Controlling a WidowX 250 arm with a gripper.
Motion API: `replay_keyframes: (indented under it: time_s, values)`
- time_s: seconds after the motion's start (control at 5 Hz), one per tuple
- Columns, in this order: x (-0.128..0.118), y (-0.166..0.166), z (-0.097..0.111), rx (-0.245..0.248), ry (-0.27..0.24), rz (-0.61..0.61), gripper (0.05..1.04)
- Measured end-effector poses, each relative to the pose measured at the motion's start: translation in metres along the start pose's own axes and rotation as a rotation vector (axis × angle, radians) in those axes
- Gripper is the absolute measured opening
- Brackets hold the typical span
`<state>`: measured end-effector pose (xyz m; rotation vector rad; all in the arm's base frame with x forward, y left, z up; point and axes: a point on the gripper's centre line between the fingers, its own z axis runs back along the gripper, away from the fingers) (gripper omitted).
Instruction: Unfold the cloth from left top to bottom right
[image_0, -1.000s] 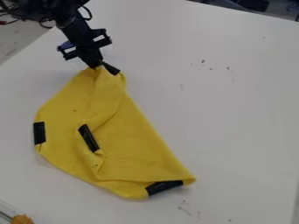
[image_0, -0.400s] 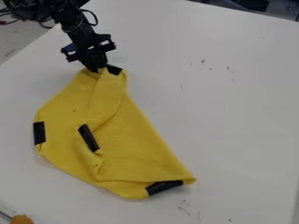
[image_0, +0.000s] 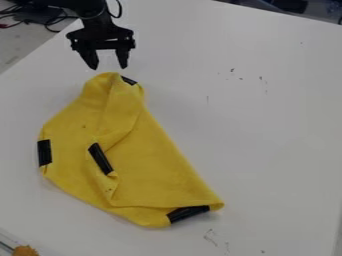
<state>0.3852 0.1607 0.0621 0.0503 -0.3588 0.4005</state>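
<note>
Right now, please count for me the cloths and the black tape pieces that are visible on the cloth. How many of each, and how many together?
Yellow cloth: 1
Black tape pieces: 4 (top corner, left edge, middle, bottom edge)
Total: 5

Black arm is seen at upper left, brought in from the top edge. Black gripper is hung below it, pointed downward, crosspiece set roughly level across the view. Two fingers are spread well apart, wide gap shown between; both tips are aimed down, held about level
</note>
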Motion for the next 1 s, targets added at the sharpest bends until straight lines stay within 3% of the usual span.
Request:
replay_keyframes:
  time_s: [0.2, 0.4, 0.6, 0.8, 1.0]
  values:
    - [0.002, -0.011, 0.046, 0.072, -0.109, -0.036, 1.004]
    - [-0.016, -0.020, 0.079, 0.084, -0.050, -0.141, 0.999]
    - [-0.050, -0.029, 0.085, 0.082, 0.137, -0.315, 0.999]
    - [-0.078, -0.034, 0.074, 0.049, 0.266, -0.356, 1.000]
    - [-0.089, -0.040, 0.068, 0.045, 0.300, -0.371, 0.999]
